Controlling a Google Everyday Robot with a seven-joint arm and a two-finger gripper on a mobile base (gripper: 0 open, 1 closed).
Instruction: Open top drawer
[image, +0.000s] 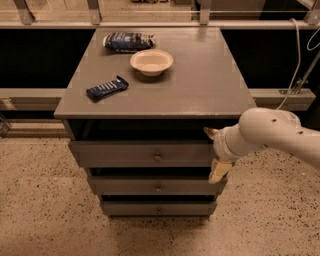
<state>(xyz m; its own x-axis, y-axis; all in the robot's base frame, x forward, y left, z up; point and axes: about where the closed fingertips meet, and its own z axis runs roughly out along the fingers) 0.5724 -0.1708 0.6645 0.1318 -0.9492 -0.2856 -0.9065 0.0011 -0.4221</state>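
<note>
The top drawer (125, 154) is the widest grey panel under the tabletop, with a small round metal knob (158, 157) at its centre. A dark gap shows above it. My gripper (214, 152) is at the drawer's right end. One cream finger (209, 132) pokes over the panel's top edge and the other (218, 172) hangs below its bottom edge, so the jaws stand open around the panel's end. The white arm (280, 132) comes in from the right. The knob is well left of the gripper.
Two narrower grey drawers (150, 186) (155, 208) sit below. On the grey tabletop (200, 80) lie a cream bowl (151, 61), a dark snack bar (107, 88) and a blue chip bag (125, 41). Speckled floor (45, 210) surrounds the cabinet. A white cable (296, 60) hangs at the right.
</note>
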